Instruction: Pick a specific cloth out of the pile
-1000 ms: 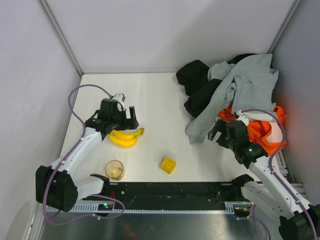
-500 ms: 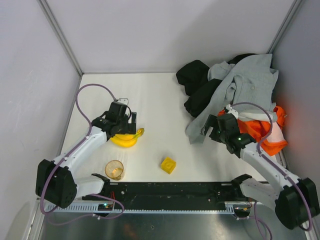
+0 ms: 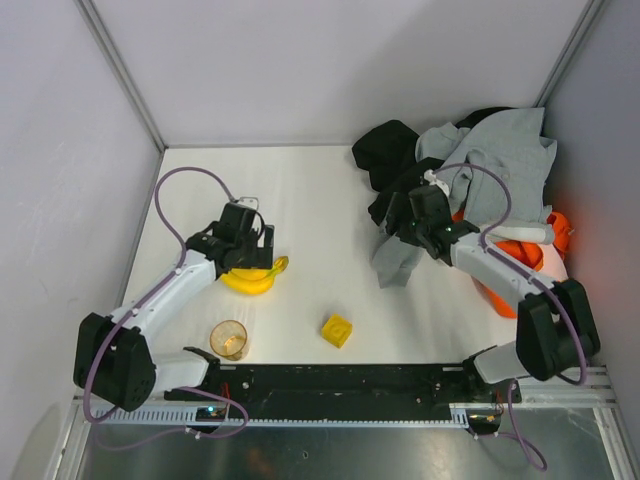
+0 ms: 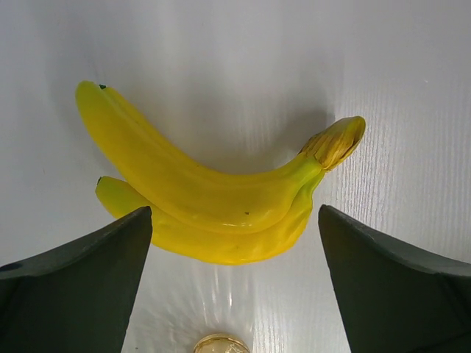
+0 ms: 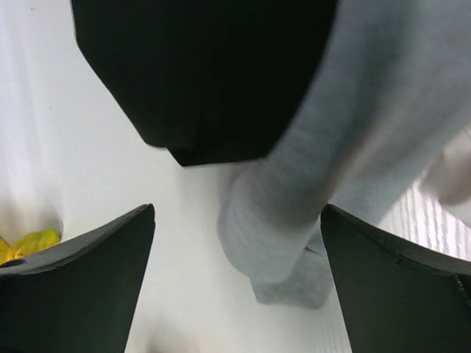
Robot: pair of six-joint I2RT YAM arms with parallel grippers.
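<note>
The pile [image 3: 480, 170] of black, light grey and bright orange garments fills the back right corner. A small white patch, possibly the cloth [image 3: 553, 262], shows at the pile's right edge beside the orange garment. My right gripper [image 3: 398, 228] hangs open over the pile's left side. In the right wrist view its open gripper [image 5: 237, 213] frames a hanging grey sleeve [image 5: 294, 220], with a black garment [image 5: 206, 73] just beyond; nothing is held. My left gripper [image 3: 255, 250] stands open above the banana bunch [image 3: 252, 279], holding nothing [image 4: 235, 220].
The bananas [image 4: 213, 198] lie between the left fingers' line of sight. An amber cup [image 3: 229, 339] and a yellow block [image 3: 337, 329] sit near the front edge. Grey walls close in the table at the left, back and right.
My right arm has swung left and away from the orange garment to the grey sleeve and black garment. The left gripper shifted slightly toward the front over the bananas, then held still.
</note>
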